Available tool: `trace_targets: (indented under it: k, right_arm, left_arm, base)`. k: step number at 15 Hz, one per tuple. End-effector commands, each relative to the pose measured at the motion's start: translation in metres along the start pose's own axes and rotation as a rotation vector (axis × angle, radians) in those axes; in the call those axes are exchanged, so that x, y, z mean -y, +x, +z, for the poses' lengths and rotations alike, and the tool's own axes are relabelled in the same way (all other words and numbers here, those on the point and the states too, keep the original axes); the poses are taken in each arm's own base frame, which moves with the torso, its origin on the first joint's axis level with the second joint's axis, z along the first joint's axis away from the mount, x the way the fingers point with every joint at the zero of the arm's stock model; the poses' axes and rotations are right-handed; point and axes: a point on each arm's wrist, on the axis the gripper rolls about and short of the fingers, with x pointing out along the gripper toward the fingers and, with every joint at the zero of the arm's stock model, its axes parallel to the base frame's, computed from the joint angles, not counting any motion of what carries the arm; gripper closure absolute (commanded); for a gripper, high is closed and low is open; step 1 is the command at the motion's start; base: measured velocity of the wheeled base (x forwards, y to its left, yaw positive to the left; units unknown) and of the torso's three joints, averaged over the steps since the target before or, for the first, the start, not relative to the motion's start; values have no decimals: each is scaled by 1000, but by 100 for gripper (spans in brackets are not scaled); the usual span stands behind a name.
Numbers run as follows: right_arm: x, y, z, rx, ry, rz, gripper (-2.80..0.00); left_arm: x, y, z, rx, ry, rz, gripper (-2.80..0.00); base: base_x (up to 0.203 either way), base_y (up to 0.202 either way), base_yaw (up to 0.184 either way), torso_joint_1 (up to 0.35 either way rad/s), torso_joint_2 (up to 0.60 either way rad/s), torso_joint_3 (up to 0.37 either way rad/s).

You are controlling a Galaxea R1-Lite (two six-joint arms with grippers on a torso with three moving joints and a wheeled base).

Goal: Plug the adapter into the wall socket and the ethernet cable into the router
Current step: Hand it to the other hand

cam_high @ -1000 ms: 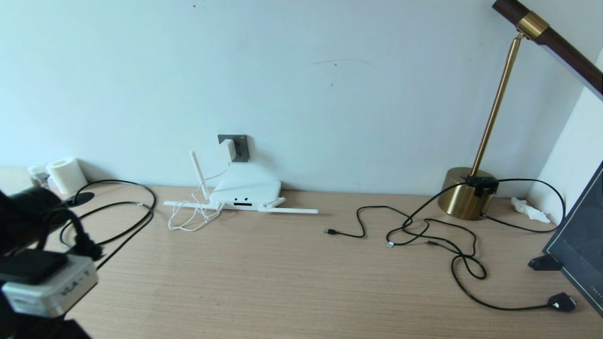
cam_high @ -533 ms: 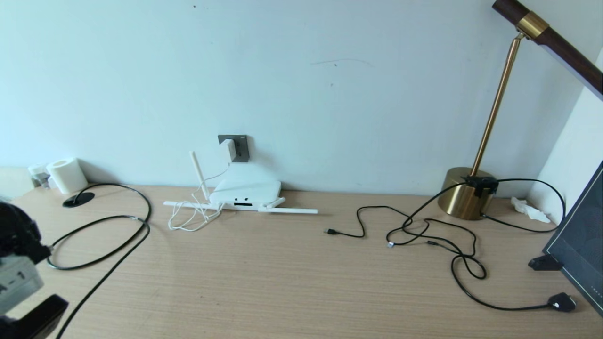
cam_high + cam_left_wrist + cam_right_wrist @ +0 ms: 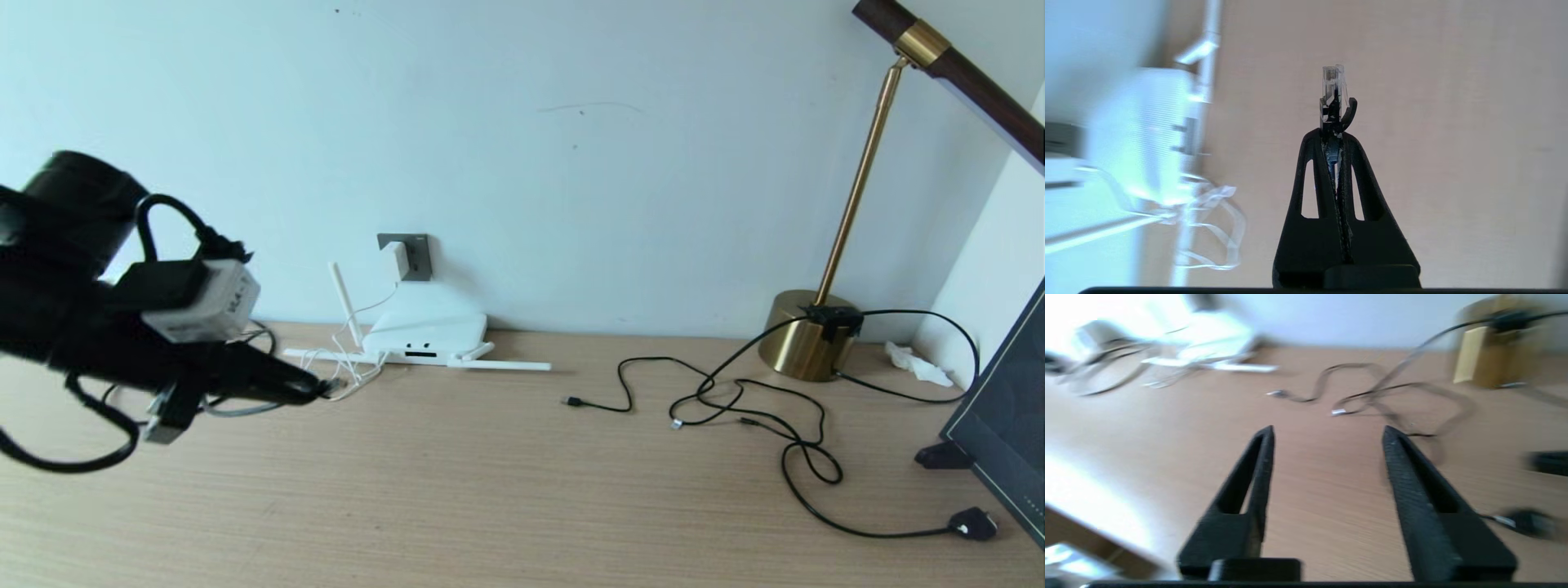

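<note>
So the left gripper (image 3: 314, 387) is clamped tight on the ethernet cable (image 3: 1333, 107), right behind its clear plug, and the plug sticks out past the fingertips (image 3: 1349, 143). It hangs above the desk (image 3: 522, 490), and the router (image 3: 426, 333) sits ahead of the tips and a bit off to the side, near but not touching. The router's dark ports face out toward the gripper, with one antenna standing up and the others lying flat on the desk.

Beyond the router, up on the wall, the adapter (image 3: 395, 260) is seated in the wall socket (image 3: 416, 255), and its thin white cord (image 3: 339, 371) drops down into a loose tangle just beside the gripper's tip.

The right gripper (image 3: 1327, 441) is out of the head view; from its own wrist camera the jaws are spread wide with nothing between them, hovering over bare desk. Ahead of it are the thin black cables (image 3: 735, 408), and farther on the brass lamp base (image 3: 804, 335).
</note>
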Motion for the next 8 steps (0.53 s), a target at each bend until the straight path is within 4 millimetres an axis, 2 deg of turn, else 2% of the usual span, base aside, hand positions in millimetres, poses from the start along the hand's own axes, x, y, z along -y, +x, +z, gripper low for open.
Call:
trace_targets:
  k: [1,3,5,8]
  right_arm:
    - [18,69,28,-217,136,120,-280]
    - [15,113,50,-319,265,269,-280]
    - [-7,149,59,-435,361,422,-280]
    - [-32,186,68,-561,560,493,-280]
  left_arm:
    - [-32,19,11,0,61,20,0]
    - [-58,35,25,-23,109,56,0]
    - [-75,64,46,-8,152,47,0]
    - [-67,101,80,-51,155,15,0]
  base:
    - [0,0,0,0,0,0]
    - [0,0,0,0,0,0]
    - [0,0,0,0,0,0]
    - [0,0,0,0,0,0]
